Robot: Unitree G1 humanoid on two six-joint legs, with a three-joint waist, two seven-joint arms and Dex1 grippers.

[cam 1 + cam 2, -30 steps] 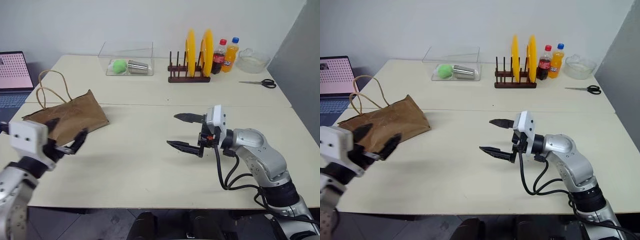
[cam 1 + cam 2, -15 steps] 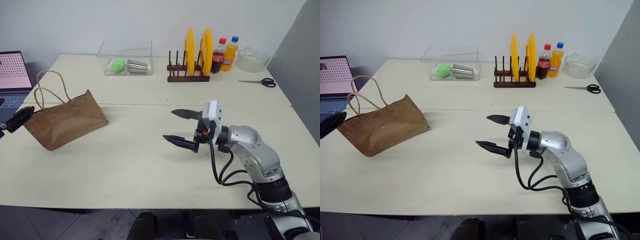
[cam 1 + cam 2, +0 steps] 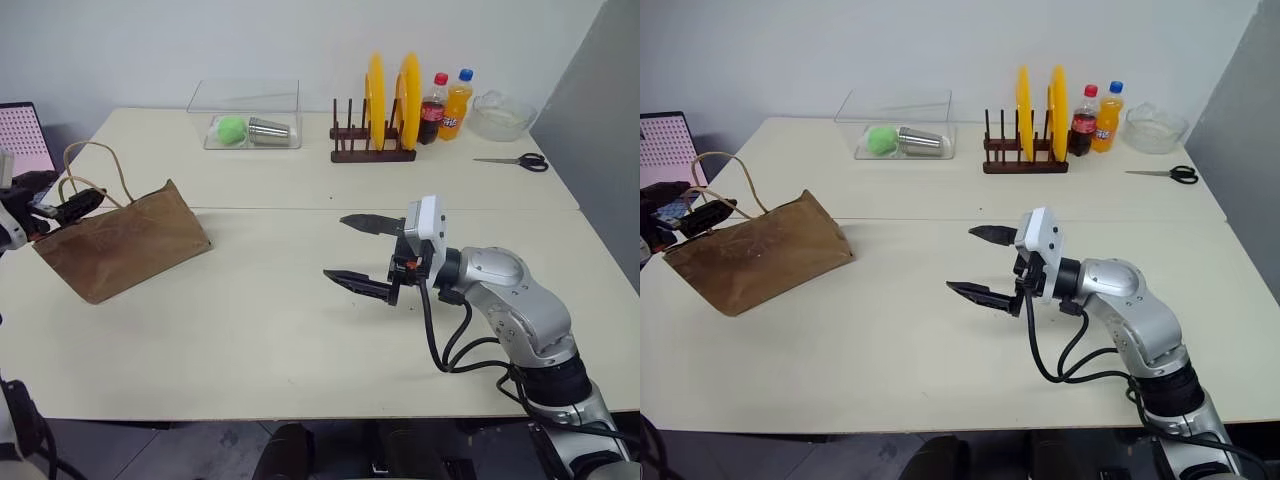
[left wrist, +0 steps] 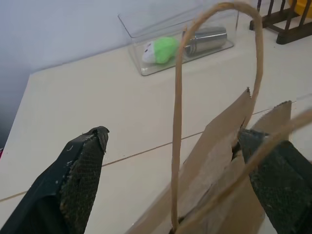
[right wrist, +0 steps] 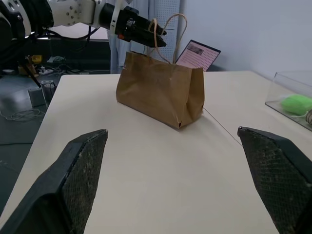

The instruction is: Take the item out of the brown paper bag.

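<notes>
My left gripper [image 3: 75, 203] has swung out to the brown paper bag [image 3: 120, 240] at the surface's left, jaws spread around its handles [image 4: 214, 73]. The right gripper [image 3: 362, 254], spread, hangs well apart. The item sits unseen inside.

Head pair is looking forward and down over the table [image 3: 300, 330], both eyes sharing the whole tabletop. Left wrist camera is sitting close at the brown paper bag [image 4: 219, 161], facing the clear box [image 4: 180, 41]. Right wrist camera is looking level across the table toward the same bag and the laptop [image 5: 197, 54].
</notes>
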